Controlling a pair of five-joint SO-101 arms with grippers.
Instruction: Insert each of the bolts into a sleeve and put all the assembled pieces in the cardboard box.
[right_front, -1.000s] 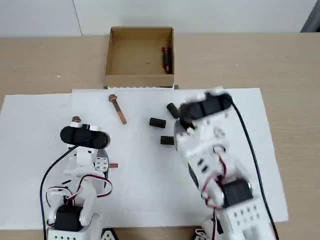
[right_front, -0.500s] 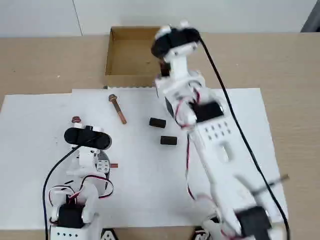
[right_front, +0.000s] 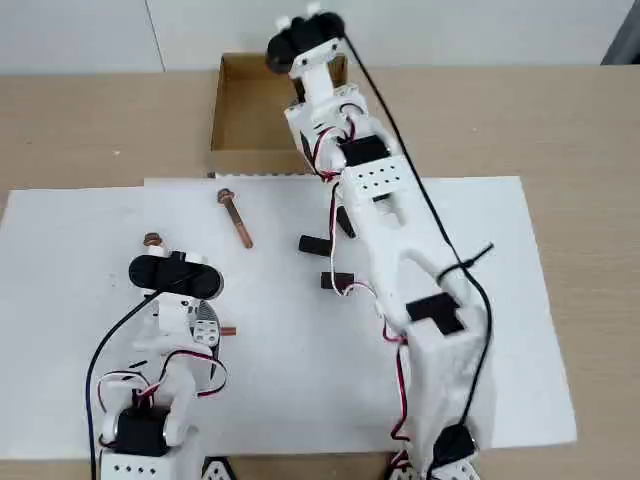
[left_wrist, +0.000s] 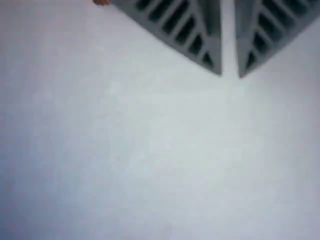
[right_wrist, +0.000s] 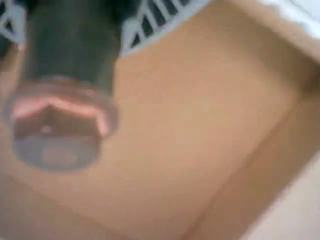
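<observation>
Black sleeve (right_wrist: 75, 55) with bolt (right_wrist: 55, 125) in right pincer (right_wrist: 67, 35), over box (right_wrist: 210, 115).

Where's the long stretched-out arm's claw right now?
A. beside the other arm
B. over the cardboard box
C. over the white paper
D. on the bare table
B: in the right wrist view the right gripper, shut on a sleeved bolt, hangs above the brown floor of the cardboard box.
</observation>
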